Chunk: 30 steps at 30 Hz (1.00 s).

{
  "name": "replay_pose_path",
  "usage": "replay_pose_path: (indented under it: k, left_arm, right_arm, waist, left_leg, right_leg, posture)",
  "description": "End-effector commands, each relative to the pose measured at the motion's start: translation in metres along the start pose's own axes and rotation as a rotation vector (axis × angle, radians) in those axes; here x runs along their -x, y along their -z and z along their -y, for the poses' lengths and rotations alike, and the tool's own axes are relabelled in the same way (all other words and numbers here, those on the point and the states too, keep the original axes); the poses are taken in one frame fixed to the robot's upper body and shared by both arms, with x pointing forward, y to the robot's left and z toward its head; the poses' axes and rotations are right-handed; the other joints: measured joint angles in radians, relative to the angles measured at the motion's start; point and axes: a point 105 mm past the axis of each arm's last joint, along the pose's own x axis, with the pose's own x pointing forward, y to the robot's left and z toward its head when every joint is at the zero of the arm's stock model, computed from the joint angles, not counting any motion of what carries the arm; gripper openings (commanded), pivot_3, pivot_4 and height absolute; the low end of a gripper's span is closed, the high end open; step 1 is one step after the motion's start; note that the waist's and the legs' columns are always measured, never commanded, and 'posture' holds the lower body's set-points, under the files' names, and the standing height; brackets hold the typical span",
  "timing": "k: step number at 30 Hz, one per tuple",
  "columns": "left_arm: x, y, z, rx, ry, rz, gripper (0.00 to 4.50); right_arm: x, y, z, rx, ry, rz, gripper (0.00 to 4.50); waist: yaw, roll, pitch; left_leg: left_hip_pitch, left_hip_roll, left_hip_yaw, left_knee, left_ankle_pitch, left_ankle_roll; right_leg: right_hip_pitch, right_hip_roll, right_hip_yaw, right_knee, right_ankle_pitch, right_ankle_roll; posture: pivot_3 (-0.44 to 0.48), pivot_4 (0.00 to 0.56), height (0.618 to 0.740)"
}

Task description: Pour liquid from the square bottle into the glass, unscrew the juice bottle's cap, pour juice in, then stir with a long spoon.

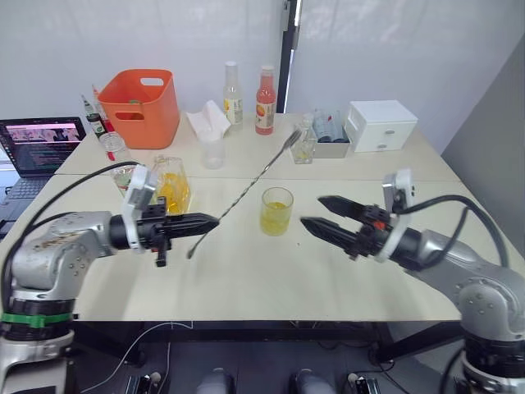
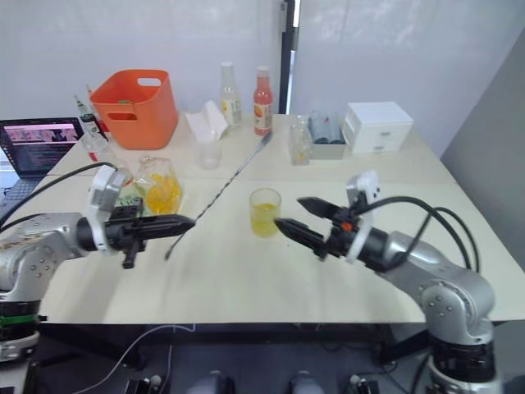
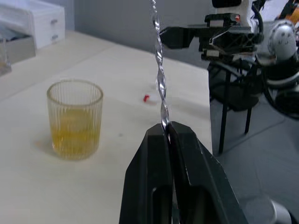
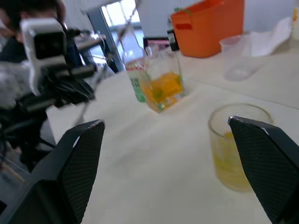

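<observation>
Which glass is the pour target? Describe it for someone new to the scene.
Start at the orange bucket at the table's back left, then come forward to the middle of the table. The ribbed glass stands alone there, part full of yellow liquid; the clear plastic cup behind it is empty.

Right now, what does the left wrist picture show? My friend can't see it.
The left gripper is shut on a long twisted spoon that points up and away. A ribbed glass with yellow drink stands on the table, and the right gripper hovers beyond.
</observation>
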Motion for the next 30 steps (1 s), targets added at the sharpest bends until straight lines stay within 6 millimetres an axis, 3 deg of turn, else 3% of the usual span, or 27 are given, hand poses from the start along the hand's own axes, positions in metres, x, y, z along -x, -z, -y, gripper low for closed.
replay_pose_path:
  k: [1, 5, 15, 28, 30]
  left_arm:
    - [-0.015, -0.013, 0.007, -0.046, 0.007, 0.065, 0.01]
    - [-0.028, -0.011, 0.01, -0.048, 0.008, 0.098, 0.01]
    - [-0.034, -0.01, 0.012, -0.06, 0.014, 0.092, 0.01]
    - [-0.034, -0.008, 0.012, -0.078, 0.013, 0.061, 0.0]
    - [-0.035, -0.009, 0.012, -0.078, 0.01, 0.061, 0.0]
  right_arm:
    - [-0.019, -0.013, -0.006, -0.101, 0.018, 0.111, 4.5]
    - [-0.036, -0.019, -0.007, -0.237, 0.034, 0.18, 4.5]
    - [-0.04, -0.026, -0.013, -0.294, 0.0, 0.199, 4.5]
    - [-0.041, -0.033, -0.015, -0.315, -0.002, 0.233, 0.2]
    - [-0.041, -0.033, -0.015, -0.315, -0.001, 0.232, 0.04]
  waist:
    - [-0.001, 0.0, 0.0]
    - [0.0, 0.0, 0.0]
    - [-0.001, 0.0, 0.0]
    - [-0.001, 0.0, 0.0]
    - [-0.001, 0.0, 0.0]
  left_leg:
    - [0.0, 0.0, 0.0, 0.0, 0.0, 0.0]
    - [0.0, -0.001, 0.0, 0.0, 0.0, 0.0]
    - [0.001, -0.002, 0.0, 0.0, 0.0, 0.0]
    - [0.0, -0.002, 0.0, 0.0, 0.0, 0.0]
    - [0.0, -0.001, 0.0, 0.0, 0.0, 0.0]
  right_leg:
    - [0.0, 0.0, 0.0, 0.0, 0.0, 0.0]
    - [-0.001, -0.001, 0.0, 0.002, 0.0, 0.0]
    - [-0.001, -0.002, 0.0, 0.003, 0.0, 0.0]
    - [-0.001, -0.002, 0.0, 0.003, 0.0, 0.0]
    - [-0.001, -0.002, 0.0, 0.003, 0.0, 0.0]
  posture:
    - [0.0, 0.15, 0.715]
    - [0.0, 0.15, 0.715]
    - [0.0, 0.15, 0.715]
    - [0.0, 0.15, 0.715]
    - [0.0, 0.15, 0.715]
